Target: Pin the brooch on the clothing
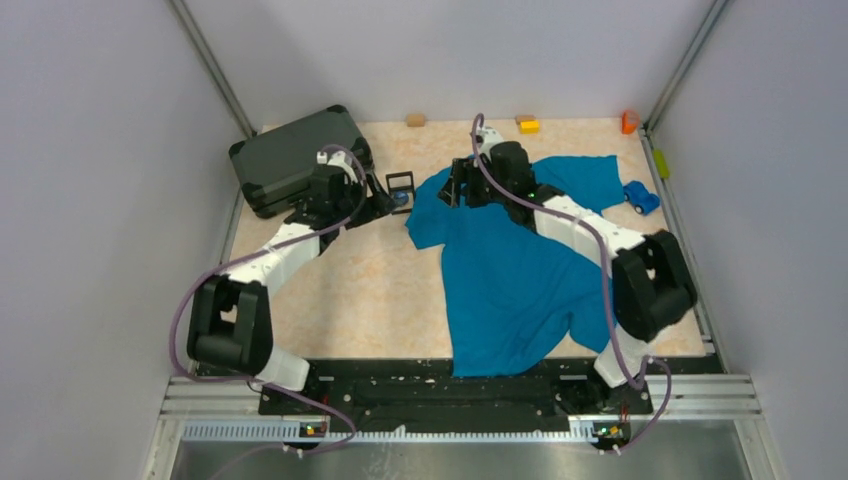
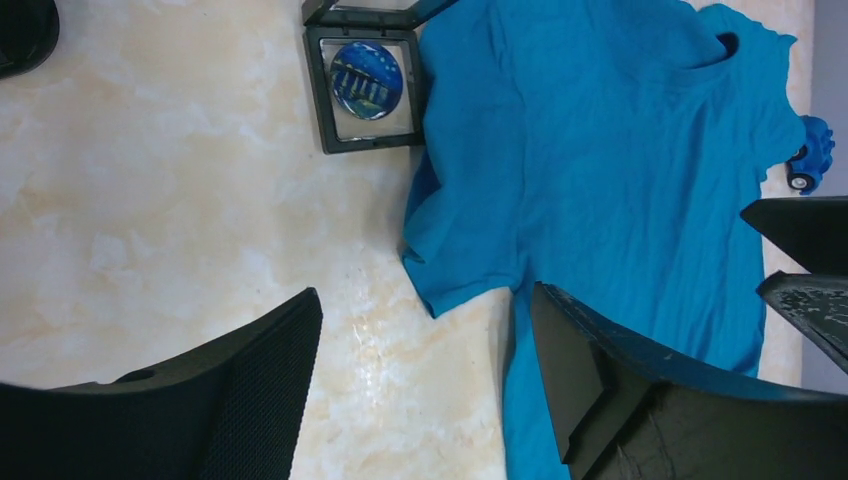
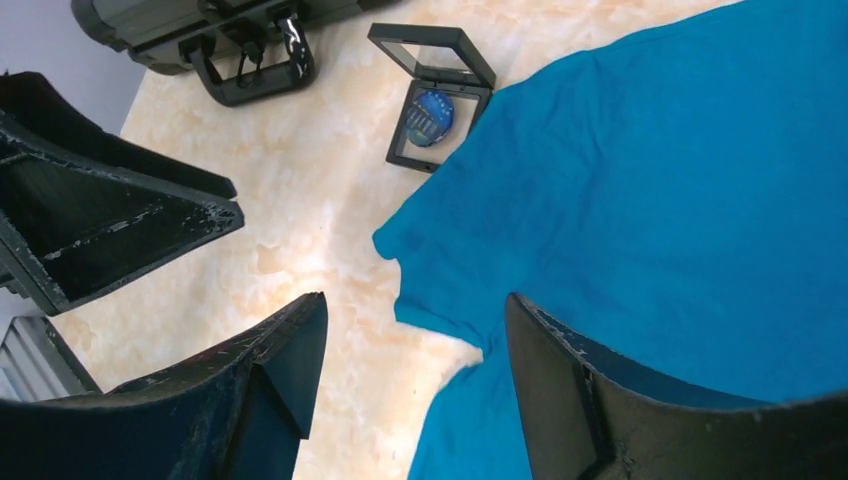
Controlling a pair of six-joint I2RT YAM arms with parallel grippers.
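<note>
The teal-blue clothing (image 1: 520, 280) lies spread flat on the table, its left sleeve (image 2: 455, 270) pointing toward the left arm. The brooch (image 2: 366, 80), a small round dark-blue disc, rests inside an open black frame box (image 2: 322, 100) beside that sleeve; the right wrist view has the brooch (image 3: 432, 115) too. My left gripper (image 1: 385, 200) hovers just left of the box, open, with only table and the sleeve tip under its jaws (image 2: 425, 295). Over the shirt's upper left part, my right gripper (image 1: 452, 188) is open and empty (image 3: 415, 300), above the sleeve's edge.
A dark grey hard case (image 1: 295, 160) lies at the back left, close behind the left gripper. A blue toy car (image 1: 642, 197) sits by the shirt's right sleeve. Small tan (image 1: 415, 120), yellow (image 1: 528, 125) and orange (image 1: 629, 122) pieces line the back edge.
</note>
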